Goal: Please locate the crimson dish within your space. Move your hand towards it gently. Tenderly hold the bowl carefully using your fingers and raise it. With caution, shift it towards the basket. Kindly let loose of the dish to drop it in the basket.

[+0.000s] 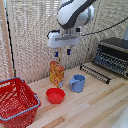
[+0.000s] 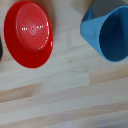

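The crimson dish (image 1: 55,95) is a small red bowl standing on the wooden table in front of a snack box; it also shows in the wrist view (image 2: 29,33). The basket (image 1: 17,100) is a large red lattice basket with a blue-grey rim at the exterior view's left. My hand (image 1: 62,52) hangs well above the table, above and slightly behind the bowl and cup. Its two dark fingers are spread apart and hold nothing. A bit of one finger shows at the wrist view's left edge.
A blue handled cup (image 1: 77,83) stands to the right of the bowl, also in the wrist view (image 2: 109,31). An orange snack box (image 1: 56,73) stands behind the bowl. A black wire rack (image 1: 96,73) and a toaster oven (image 1: 113,54) are at the right.
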